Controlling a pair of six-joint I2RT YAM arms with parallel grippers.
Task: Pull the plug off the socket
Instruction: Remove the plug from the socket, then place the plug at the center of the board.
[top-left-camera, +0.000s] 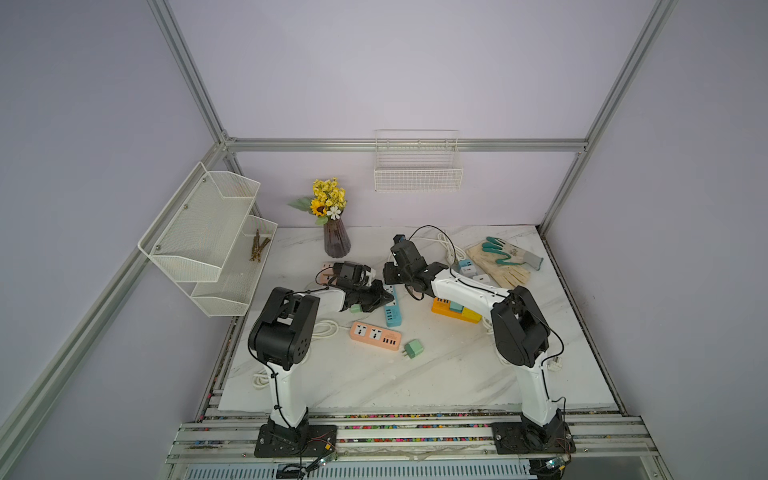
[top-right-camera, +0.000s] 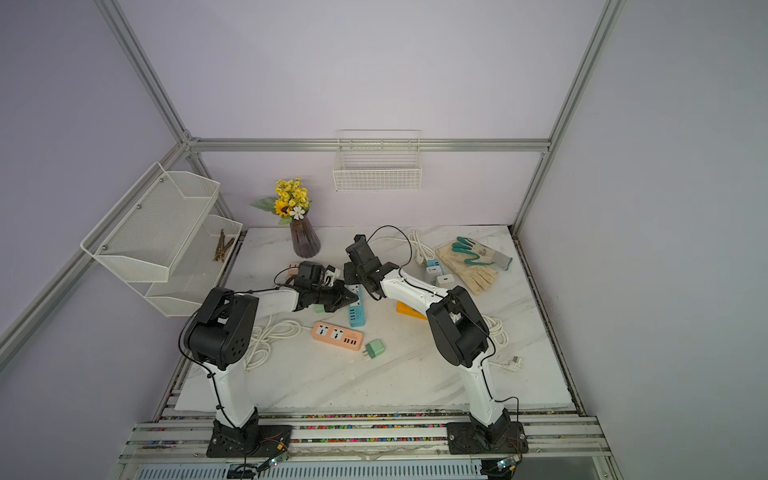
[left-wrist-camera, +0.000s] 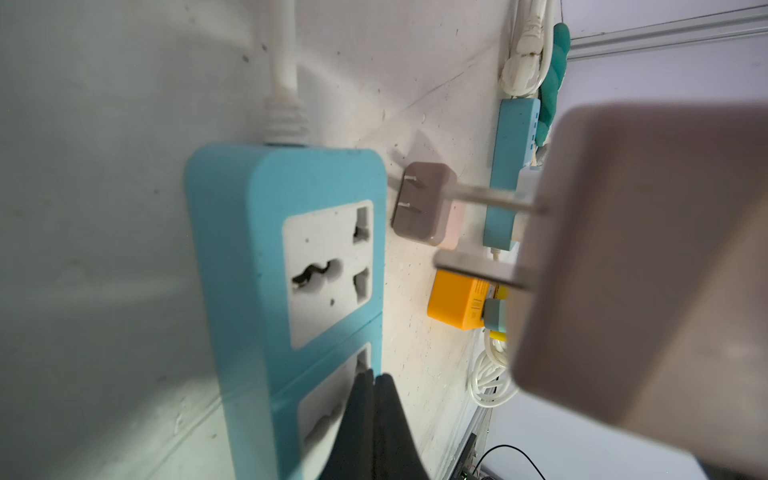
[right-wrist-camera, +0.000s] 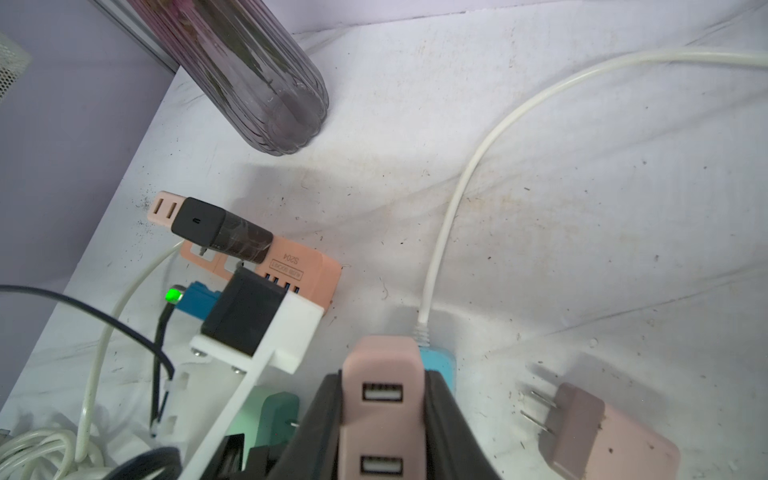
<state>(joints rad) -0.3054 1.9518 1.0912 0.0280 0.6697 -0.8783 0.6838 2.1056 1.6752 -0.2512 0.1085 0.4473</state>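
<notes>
The right fingers (right-wrist-camera: 438, 415) grasp the pink USB plug (right-wrist-camera: 380, 365), its 2 prongs clear of the blue power strip (left-wrist-camera: 249, 249), above its 12 o'clock end; the left fingers (left-wrist-camera: 357, 415), clenched empty, sit over the strip

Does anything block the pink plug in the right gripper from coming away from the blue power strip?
Nothing visible does. The pink plug sits in the right gripper, and its prongs are bare, clear of the blue power strip. The left gripper is shut at the strip's other socket, beside the path.
</notes>
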